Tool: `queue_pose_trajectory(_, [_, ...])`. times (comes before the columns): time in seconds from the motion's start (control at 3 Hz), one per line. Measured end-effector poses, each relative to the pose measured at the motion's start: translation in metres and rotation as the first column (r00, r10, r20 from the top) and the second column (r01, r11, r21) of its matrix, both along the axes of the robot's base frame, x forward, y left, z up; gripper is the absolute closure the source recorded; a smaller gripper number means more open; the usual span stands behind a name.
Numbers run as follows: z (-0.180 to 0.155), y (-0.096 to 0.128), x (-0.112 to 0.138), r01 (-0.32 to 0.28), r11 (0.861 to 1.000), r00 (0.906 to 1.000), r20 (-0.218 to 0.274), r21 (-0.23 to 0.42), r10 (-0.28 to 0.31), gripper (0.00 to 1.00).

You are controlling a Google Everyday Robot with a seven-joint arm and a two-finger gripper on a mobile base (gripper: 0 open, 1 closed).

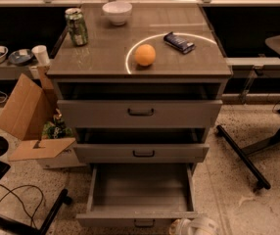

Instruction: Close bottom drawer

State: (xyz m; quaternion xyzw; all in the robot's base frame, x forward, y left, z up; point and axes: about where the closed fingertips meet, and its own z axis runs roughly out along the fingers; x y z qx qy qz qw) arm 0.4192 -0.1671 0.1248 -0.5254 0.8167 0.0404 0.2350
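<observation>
Floor-level gripper beside bottom drawer

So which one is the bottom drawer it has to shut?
Find the grey cabinet with an orange on top. The bottom drawer is the lowest of its three. Only it is pulled far out, showing a bare tray; the gripper sits low in view, by its front.
</observation>
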Motion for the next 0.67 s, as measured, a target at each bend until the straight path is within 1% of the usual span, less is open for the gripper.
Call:
queue_pose_trajectory(0.33, [0.0, 0.0, 0.0, 0.0, 1.0, 1.0, 0.0, 0.0, 0.0, 1.0])
queue_pose_trajectory(0.67, [0.02, 0.0, 0.041, -0.019, 1.0, 0.9976, 0.067, 0.0, 0.019, 1.0])
